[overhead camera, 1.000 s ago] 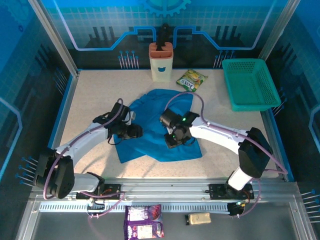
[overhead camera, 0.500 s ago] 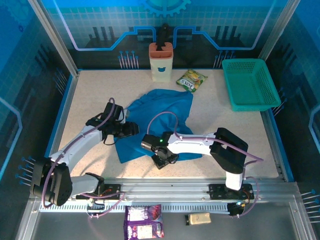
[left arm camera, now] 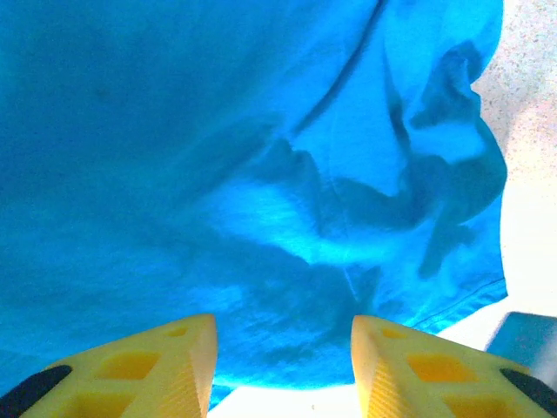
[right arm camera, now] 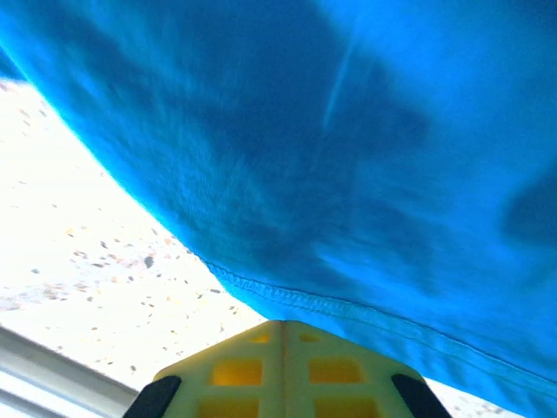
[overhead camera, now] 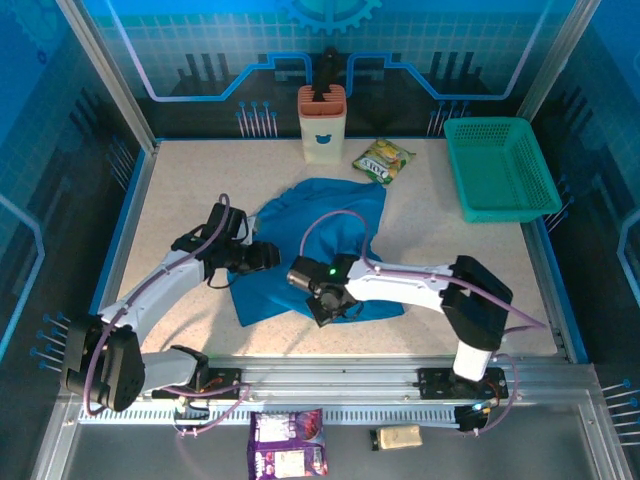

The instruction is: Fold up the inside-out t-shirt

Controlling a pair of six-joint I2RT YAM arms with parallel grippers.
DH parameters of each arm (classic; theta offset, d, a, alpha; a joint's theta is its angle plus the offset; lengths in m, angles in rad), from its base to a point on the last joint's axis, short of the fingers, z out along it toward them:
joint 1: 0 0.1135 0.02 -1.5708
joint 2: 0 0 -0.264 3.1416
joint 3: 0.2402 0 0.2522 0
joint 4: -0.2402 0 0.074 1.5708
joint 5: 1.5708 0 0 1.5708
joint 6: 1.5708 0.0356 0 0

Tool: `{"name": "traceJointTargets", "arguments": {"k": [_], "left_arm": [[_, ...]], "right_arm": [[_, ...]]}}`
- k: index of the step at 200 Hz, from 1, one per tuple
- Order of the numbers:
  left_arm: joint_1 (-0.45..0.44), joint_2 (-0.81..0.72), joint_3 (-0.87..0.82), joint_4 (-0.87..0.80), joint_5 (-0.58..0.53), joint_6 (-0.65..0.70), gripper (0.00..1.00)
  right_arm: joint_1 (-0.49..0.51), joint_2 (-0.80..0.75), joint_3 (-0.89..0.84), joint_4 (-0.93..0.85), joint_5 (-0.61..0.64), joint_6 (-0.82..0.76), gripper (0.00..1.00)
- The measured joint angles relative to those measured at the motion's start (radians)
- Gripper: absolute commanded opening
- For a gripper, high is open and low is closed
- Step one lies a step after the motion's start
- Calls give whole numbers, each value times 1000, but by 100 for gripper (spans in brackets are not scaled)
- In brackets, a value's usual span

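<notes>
The inside-out t-shirt (overhead camera: 320, 215) is a plain blue cloth lying rumpled in the middle of the table. My left gripper (overhead camera: 268, 257) sits at its left edge, open, the yellow fingers (left arm camera: 178, 361) apart well above the wrinkled cloth (left arm camera: 261, 174) near its hem. At the shirt's near edge my right gripper (overhead camera: 325, 310) is down low. Its fingers (right arm camera: 252, 370) are pressed together, and their tips meet the stitched hem (right arm camera: 287, 298) of the shirt, with bare speckled tabletop to the left.
A teal mesh basket (overhead camera: 500, 170) stands at the back right. A green snack packet (overhead camera: 384, 160) and an orange-and-cream holder (overhead camera: 322, 125) are behind the shirt. A purple packet (overhead camera: 288, 443) and a small tan item (overhead camera: 398, 437) lie in front of the rail.
My right gripper swung from the shirt's middle to its near hem and went from open to shut there. The left gripper rose slightly and stayed open.
</notes>
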Motion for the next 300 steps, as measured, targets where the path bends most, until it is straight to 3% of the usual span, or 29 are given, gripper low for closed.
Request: {"name": "traceJointTargets", "arguments": {"k": [41,61,70,113,168,222,234,246,257,300], "left_arm": [[-13,10,5,12,11,5,48],[-44,22,5,13,10,20,49],[-56,24,6,13,10,21,49],[-66,30,6,13,-18,20,49],[-66,28,20,0,-53,20,49],[-66,15,20,-6,-55,17,50],[-66,11,20,-6,-55,17,50],[-64,9,20,-6,-55,17,50],[-63,8,20,-6,-55,17,50],[-62,7,21,-6,-53,19,52]], "right_arm": [[-72,-89,-39,12,-8,-30,0],[-66,-95,-78,21,-40,-97,28],[-43,-95,-87,23,-40,-131,35],[90,-48,-105,73,35,-423,42],[119,7,-132,172,134,-734,49],[114,58,-132,195,93,-821,46],[113,61,-127,193,89,-829,38],[111,64,-124,195,95,-840,22],[104,64,-124,195,98,-834,12],[21,-8,-124,190,43,-838,0]]}}
